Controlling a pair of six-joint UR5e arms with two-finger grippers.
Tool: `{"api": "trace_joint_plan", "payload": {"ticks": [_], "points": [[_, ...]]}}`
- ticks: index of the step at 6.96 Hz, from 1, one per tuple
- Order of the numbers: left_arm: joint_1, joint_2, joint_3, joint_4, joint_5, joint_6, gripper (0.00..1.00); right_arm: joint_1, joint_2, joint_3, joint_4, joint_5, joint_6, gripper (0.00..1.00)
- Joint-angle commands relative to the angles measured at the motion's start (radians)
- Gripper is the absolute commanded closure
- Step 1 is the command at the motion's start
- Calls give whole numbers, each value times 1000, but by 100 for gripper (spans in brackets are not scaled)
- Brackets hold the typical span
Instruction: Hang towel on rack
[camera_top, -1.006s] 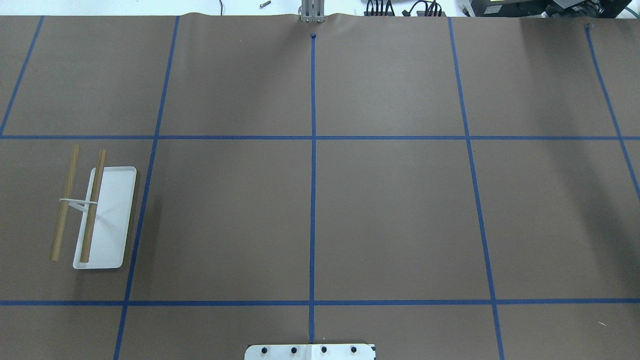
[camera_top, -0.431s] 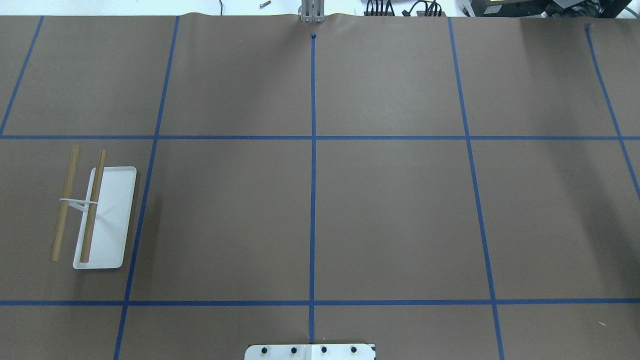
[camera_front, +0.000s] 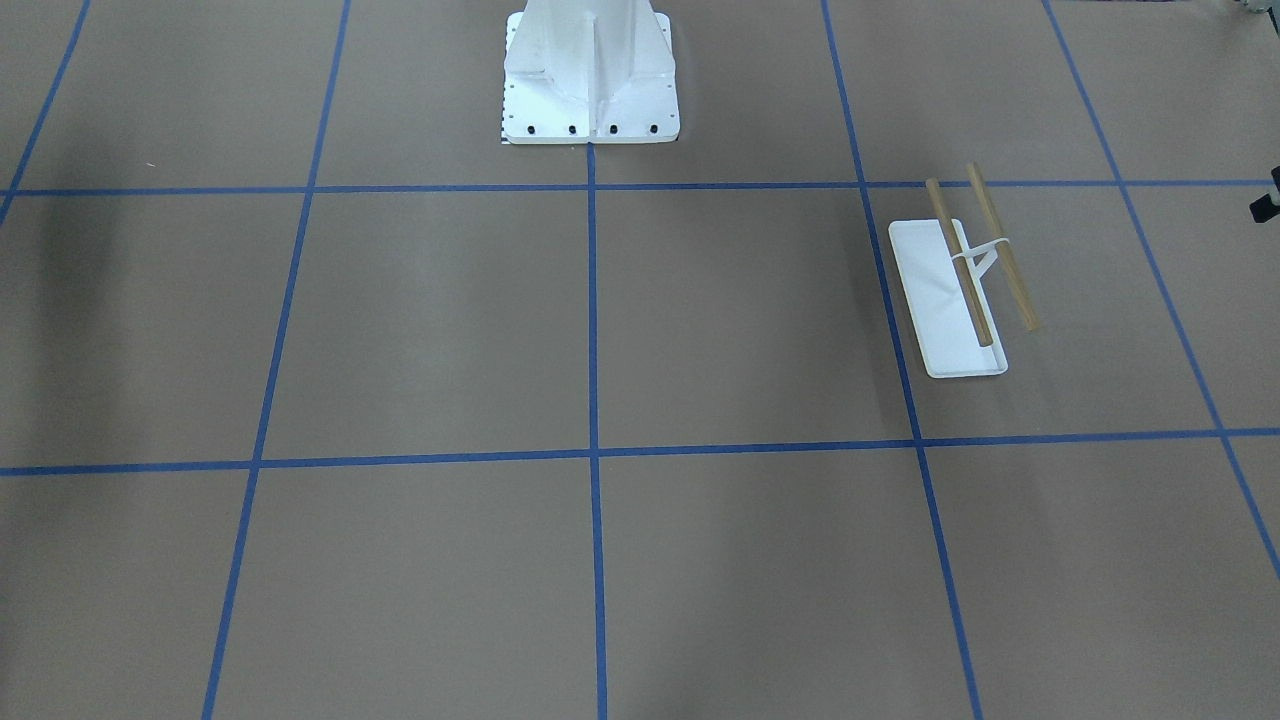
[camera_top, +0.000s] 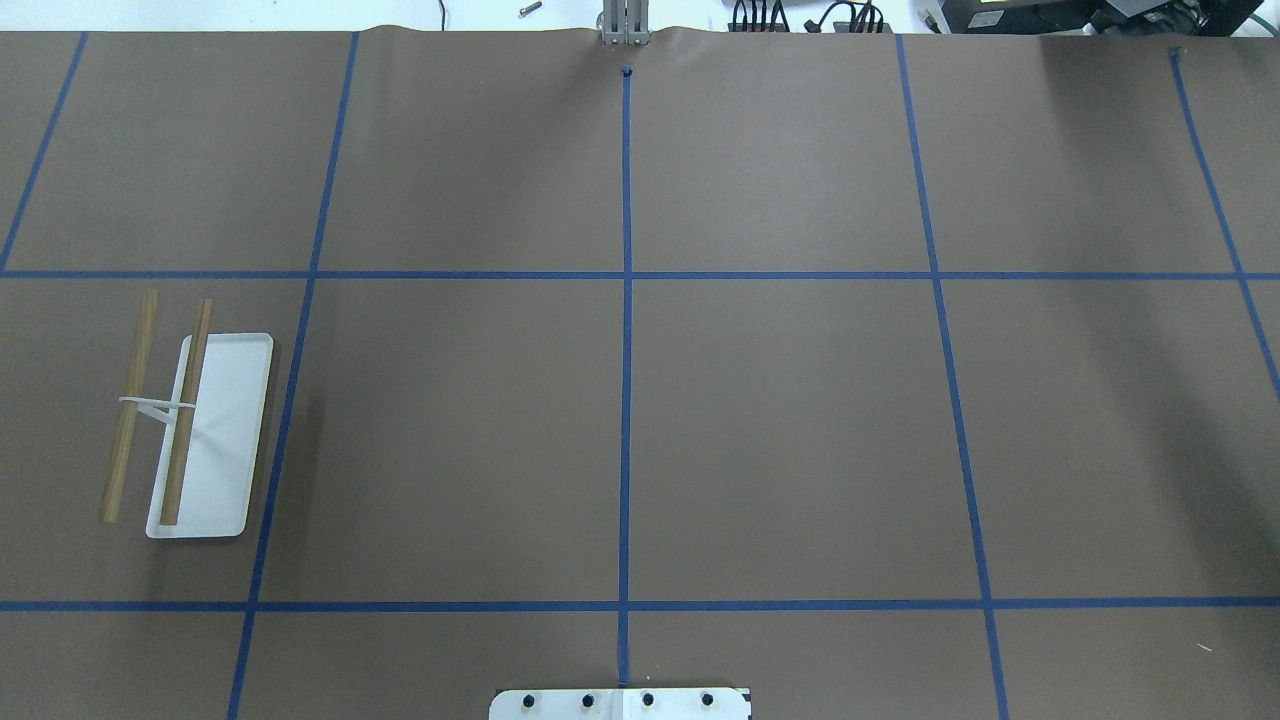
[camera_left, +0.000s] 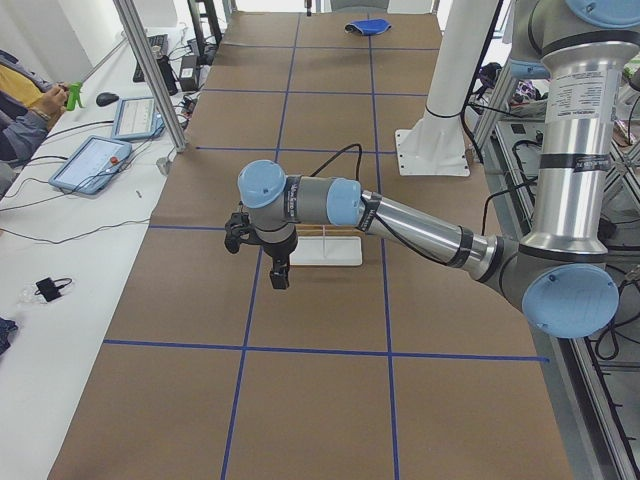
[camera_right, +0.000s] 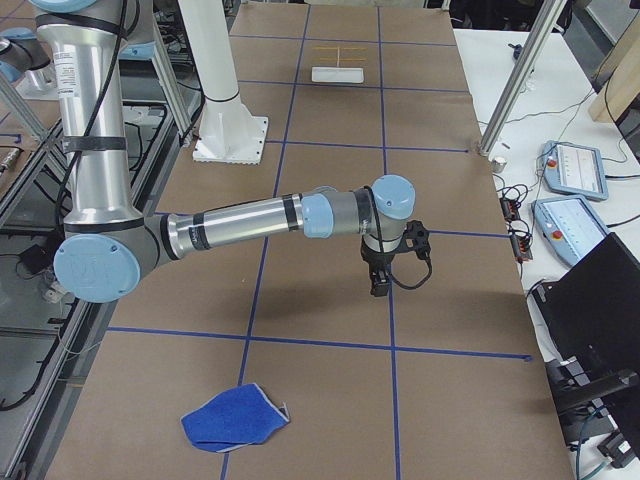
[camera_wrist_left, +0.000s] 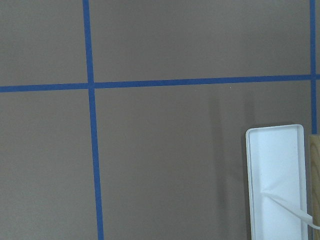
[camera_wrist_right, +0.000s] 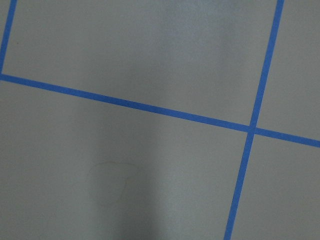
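Towel (camera_right: 235, 418) first: a crumpled blue heap with a pale edge, lying on the brown table (camera_top: 800, 440) at the robot's right end, draped across one of the blue tape lines (camera_top: 625, 400). From the left side view it shows only as a small blue patch (camera_left: 365, 27) at the far end. The right gripper (camera_right: 380, 290) hangs above the table, pointing straight down. In the right side view it sits beyond the towel and toward the operators' side, and the two are well apart, nothing touching. Fingers spread or closed? Cannot tell from this side angle. Its wrist camera sees only bare paper and crossing tape.

Over to the other end now: the rack (camera_top: 200, 430) stands on the robot's left, its white tray (camera_front: 945, 300) flat on the table. Its two wooden rods (camera_front: 1000, 250) run side by side on a thin white bracket (camera_top: 150, 405) above the tray, and both are bare. The left gripper (camera_left: 280, 280) hovers pointing down, near the rack but clear of it, on the camera's side of it in the left side view. Its wrist camera catches the tray in the lower right corner. Again, only a side angle shows this gripper, so I cannot tell how its fingers stand. From here the towel lies at the opposite end of the table, well away. The white pedestal (camera_front: 590, 80) stands mid-table at the robot's edge, between rack and towel.
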Motion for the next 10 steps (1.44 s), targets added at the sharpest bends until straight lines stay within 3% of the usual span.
{"api": "trace_joint_plan", "payload": {"ticks": [1,3,4,7,10], "points": [[0,0,0,0,0,0,2,-15,-74,-54,51,-7,-6,0],[0,-2,-3,0,0,-1,2,-15,-88,-222,132,-9,-85,2],[-2,-2,-17,0,0,-3,2,-14,-88,-318,233,-10,-98,5],[-3,0,-98,2,0,-88,2,21,-185,-319,249,-33,-107,14],[-9,9,-116,2,0,-89,2,23,-205,-361,249,-84,-115,18]]}}
